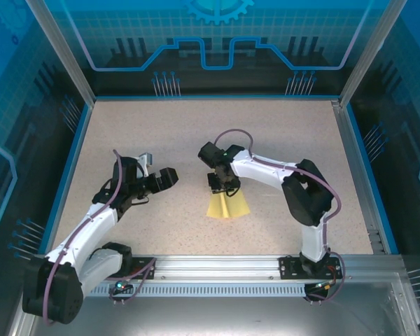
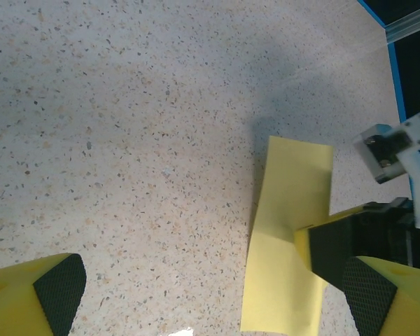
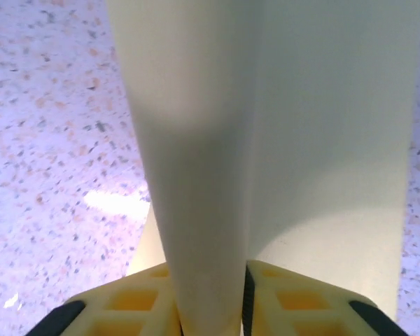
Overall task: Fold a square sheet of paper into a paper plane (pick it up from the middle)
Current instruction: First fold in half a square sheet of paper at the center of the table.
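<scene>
The square sheet of paper (image 1: 227, 205) is pale yellow and lies on the speckled table just in front of centre. Its middle is pinched up into a ridge and both halves slope down to the table. My right gripper (image 1: 222, 185) points down over the sheet's far part, shut on that ridge. In the right wrist view the paper (image 3: 280, 140) rises between the two yellow fingers (image 3: 126, 311) of the right gripper (image 3: 210, 308). My left gripper (image 1: 169, 176) hovers open to the left of the sheet, apart from it. The left wrist view shows the sheet (image 2: 283, 245) ahead of the wide-open left gripper (image 2: 210, 294), with the right gripper (image 2: 336, 248) on it.
The speckled table (image 1: 161, 133) is bordered by a blue rim and aluminium frame posts (image 1: 357, 140). The metal rail (image 1: 217, 266) carrying both arm bases runs along the near edge. The right arm's elbow (image 1: 304, 192) stands right of the paper.
</scene>
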You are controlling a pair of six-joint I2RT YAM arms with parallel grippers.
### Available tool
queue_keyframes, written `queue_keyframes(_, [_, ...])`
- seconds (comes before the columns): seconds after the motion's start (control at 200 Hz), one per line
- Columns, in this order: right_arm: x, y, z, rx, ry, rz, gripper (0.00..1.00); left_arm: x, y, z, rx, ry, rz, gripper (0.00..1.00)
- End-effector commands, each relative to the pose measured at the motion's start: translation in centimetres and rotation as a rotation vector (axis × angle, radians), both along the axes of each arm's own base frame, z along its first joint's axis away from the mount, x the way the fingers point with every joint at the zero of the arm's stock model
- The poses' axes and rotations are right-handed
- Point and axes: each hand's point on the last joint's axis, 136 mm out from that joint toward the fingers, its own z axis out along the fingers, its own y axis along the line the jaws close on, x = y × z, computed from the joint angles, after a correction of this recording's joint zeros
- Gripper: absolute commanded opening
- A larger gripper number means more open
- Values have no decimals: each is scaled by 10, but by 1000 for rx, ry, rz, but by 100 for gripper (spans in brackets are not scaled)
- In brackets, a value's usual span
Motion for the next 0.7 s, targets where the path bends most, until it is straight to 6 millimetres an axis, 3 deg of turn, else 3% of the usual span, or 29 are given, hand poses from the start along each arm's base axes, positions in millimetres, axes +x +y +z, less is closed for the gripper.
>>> queue_keyframes(0.0, [-1,0,13,58,-13,-8,14,0,-5,11,-2,-24,-31,98])
queue_keyframes(0.045, [-2,2,17,80,-10,-4,17,0,-5,10,-1,-24,-30,98])
queue_keyframes(0.1, [-4,5,23,106,-3,2,26,1,-5,11,-2,-26,-31,98])
queue_keyframes(0.23, [-10,25,50,263,-17,55,27,1,-5,13,-4,-29,-32,98])
queue_keyframes(0.3, [-13,34,75,362,-46,86,29,0,-6,14,-9,-29,-33,98])
queue_keyframes(0.415, [-19,38,109,502,-95,110,34,-3,-8,17,-27,-32,-47,99])
queue_keyframes(0.495, [-23,38,118,623,-92,111,36,-3,-11,18,-38,-34,-57,98])
queue_keyframes(0.57, [-20,30,112,693,-75,75,37,-1,-14,22,-55,-35,-67,99])
queue_keyframes(0.695, [-15,9,73,692,-6,-3,36,4,-23,27,-93,-34,-91,98])
